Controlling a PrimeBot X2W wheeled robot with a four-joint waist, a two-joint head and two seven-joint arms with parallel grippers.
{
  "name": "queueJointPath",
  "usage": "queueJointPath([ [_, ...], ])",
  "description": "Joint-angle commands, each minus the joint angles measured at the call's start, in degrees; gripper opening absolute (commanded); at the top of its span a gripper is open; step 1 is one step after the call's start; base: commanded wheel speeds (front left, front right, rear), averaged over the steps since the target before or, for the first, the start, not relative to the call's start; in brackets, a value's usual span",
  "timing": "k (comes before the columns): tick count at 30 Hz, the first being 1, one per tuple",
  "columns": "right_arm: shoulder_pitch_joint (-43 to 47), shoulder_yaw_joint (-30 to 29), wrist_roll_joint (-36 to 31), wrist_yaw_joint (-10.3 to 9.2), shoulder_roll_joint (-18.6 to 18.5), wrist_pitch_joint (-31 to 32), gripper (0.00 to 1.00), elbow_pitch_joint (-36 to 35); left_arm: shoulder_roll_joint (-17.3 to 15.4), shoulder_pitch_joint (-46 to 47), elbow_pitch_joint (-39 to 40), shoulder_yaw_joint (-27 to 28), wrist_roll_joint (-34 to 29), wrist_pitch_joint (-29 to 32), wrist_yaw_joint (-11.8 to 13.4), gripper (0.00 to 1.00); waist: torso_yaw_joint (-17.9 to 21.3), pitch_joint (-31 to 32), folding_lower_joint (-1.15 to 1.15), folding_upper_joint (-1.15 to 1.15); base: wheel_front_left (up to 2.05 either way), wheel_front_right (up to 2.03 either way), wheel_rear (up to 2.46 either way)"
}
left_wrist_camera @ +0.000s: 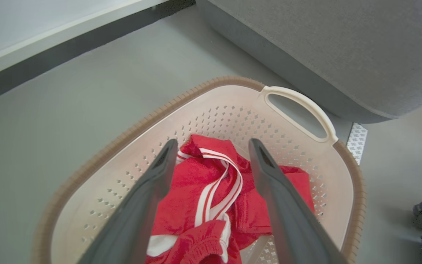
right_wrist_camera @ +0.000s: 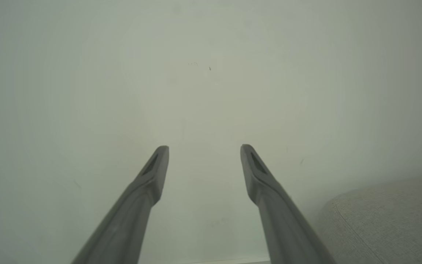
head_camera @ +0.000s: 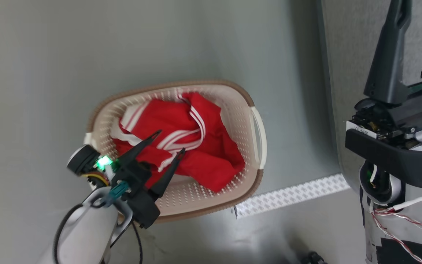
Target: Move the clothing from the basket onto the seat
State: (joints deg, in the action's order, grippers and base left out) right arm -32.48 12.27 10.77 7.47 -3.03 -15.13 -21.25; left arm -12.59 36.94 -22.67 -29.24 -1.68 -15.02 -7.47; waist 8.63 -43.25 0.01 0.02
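Right, clothing (head_camera: 211,146) is crumpled in the basket (head_camera: 238,113): soft red fabric with white double stripes and white bands, heaped from the middle toward the handle-side wall. Basket is cream plastic with rounded corners, rows of small diamond holes, a ribbed brown rim and a loop handle. It stands on the smooth grey floor (head_camera: 50,73) just beside the sofa (left_wrist_camera: 343,47), light-grey woven fabric with a rounded edge. Left pincer (head_camera: 170,140) hangs over the basket, tapered dark fingers (left_wrist_camera: 148,198) spread, straddling a striped fold; contact with cloth: cannot tell. Right pincer (right_wrist_camera: 204,147) spread too, nothing between, facing a plain pale surface (right_wrist_camera: 211,73).
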Motion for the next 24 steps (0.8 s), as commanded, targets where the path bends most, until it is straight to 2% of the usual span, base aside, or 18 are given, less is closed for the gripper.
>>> queueJointPath([
  [1, -1.0, 0.1, 0.6, 0.04, 0.2, 0.0, 1.00, -0.6, -0.5, 1.7, -1.2, -1.4, 0.9, -0.2, 0.0, 1.00, 2.8, -5.0, -0.01, -0.02, 0.00, 0.00, 0.00],
  [7, -2.2, 0.0, 2.2, 0.04, 0.2, 0.0, 1.00, -2.0, -0.5, 7.9, -8.2, -6.1, 0.8, -0.2, 0.0, 1.00, 3.7, -8.0, -0.01, -0.02, 0.00, 0.00, 0.00],
  [16, -1.8, -0.3, 5.0, 0.04, 0.2, 0.0, 1.00, -2.7, 0.9, 15.0, -23.7, -8.0, -1.2, 0.1, 1.0, 1.00, 5.2, -10.2, -0.01, -0.02, 0.00, 0.00, 0.00],
  [24, -2.1, -0.8, 6.7, 0.04, 0.2, 0.0, 1.00, -2.9, 2.6, 19.0, -32.3, -9.0, -0.5, 1.3, 0.7, 1.00, 6.0, -11.1, -0.01, -0.02, 0.00, 0.00, 0.00],
])
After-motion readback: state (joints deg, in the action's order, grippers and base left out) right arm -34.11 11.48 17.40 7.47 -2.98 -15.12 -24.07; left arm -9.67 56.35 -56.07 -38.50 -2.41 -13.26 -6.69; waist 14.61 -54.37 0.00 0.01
